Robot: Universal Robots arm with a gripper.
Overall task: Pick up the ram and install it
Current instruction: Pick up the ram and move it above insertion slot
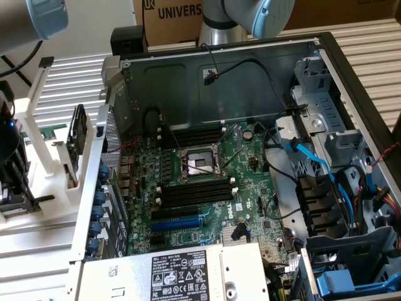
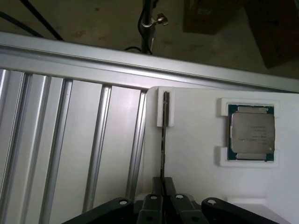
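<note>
1. The claw (image 2: pixel 162 186) is clenched on the near end of the ram (image 2: pixel 163 140), with one finger on each flat side.
2. The ram stands on edge on the white tray (image 2: pixel 201 186), its far end in a raised white clip (image 2: pixel 171 114).
3. A square silver chip (image 2: pixel 251 135) sits in its own recess of the tray, apart from the ram.

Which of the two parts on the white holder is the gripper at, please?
The ram, the thin dark stick standing on edge, with the gripper shut on one end. The square silver processor lies flat in its recess, apart.
</note>
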